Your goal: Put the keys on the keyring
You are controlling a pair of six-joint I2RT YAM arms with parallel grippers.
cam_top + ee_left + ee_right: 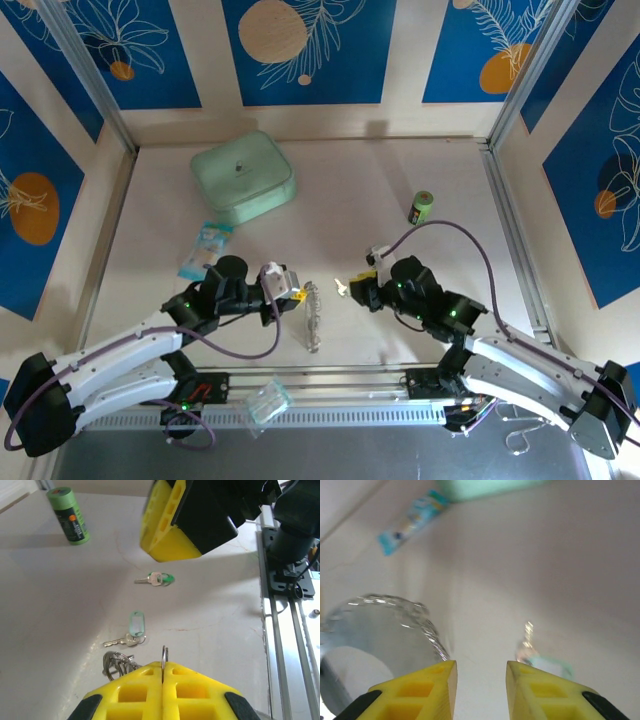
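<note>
Two keys lie flat on the worktop (330,200) between the arms. The green key (157,579) has its blade toward the far side. The silver key (131,630), with its pale tag, sits closer to the left pincer (162,672). That pincer's clamped tight on the keyring (312,315), by my read: a thin ring pokes up edge-on at its tips. The loop's long axis runs near-to-far. The right pincer (480,672) is half open, empty, and nearer the green key. A key glints just ahead of its right finger, but which one? It's blurred, and the finger cuts off its tag.
</note>
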